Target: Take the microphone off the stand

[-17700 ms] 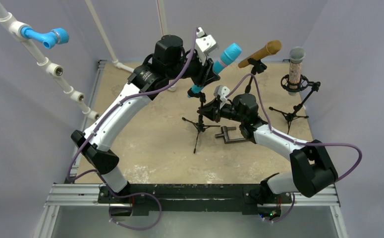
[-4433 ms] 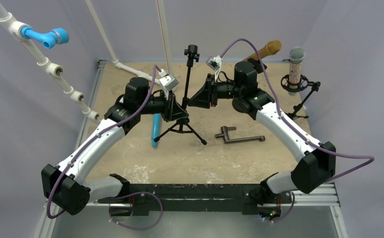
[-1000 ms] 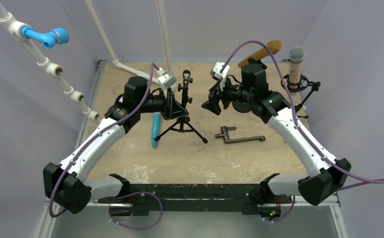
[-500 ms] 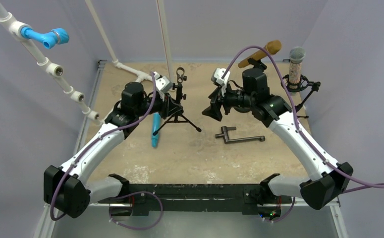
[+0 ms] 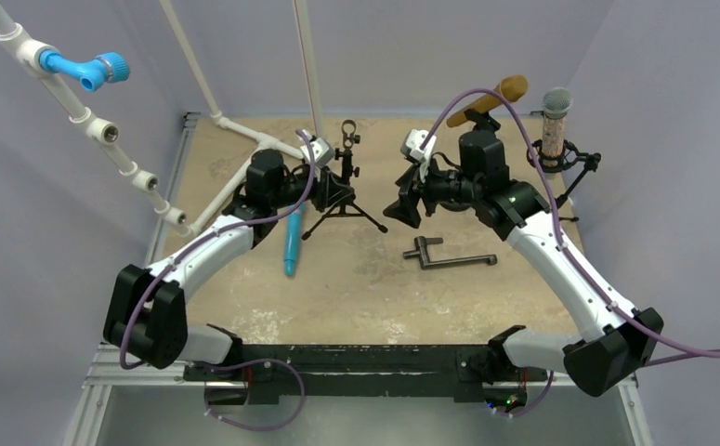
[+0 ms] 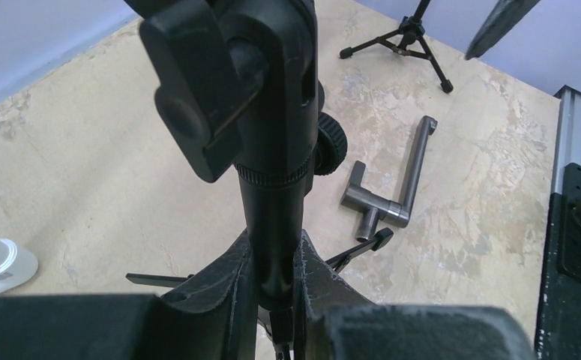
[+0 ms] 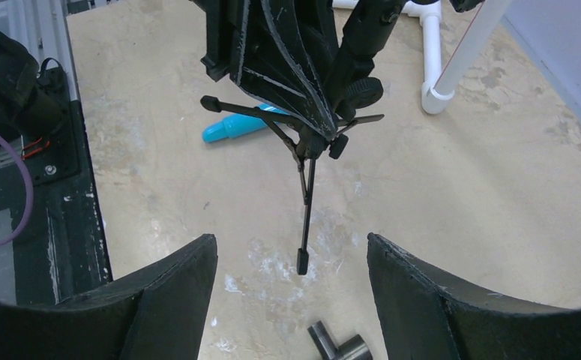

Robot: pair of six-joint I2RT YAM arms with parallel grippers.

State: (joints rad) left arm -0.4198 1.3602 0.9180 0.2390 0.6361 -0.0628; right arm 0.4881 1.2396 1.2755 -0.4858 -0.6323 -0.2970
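The blue microphone (image 5: 291,243) lies flat on the table, left of the black tripod stand (image 5: 345,177), and shows again as the blue microphone (image 7: 235,127) behind the legs. The stand's clip (image 6: 227,75) holds nothing. My left gripper (image 5: 331,192) is shut on the stand's post (image 6: 272,225), just above the legs. My right gripper (image 5: 410,200) hangs open to the right of the stand, apart from it. Nothing is between its fingers (image 7: 175,292).
A grey metal pipe fitting (image 5: 449,255) lies right of the stand. At the back right stand a brown microphone (image 5: 490,98) and a speckled microphone (image 5: 554,125) on their own stands. White PVC pipe (image 5: 263,141) runs along the back left.
My left arm has carried the stand a little to the left. My right gripper has opened and moved up. The blue microphone has come down onto the table.
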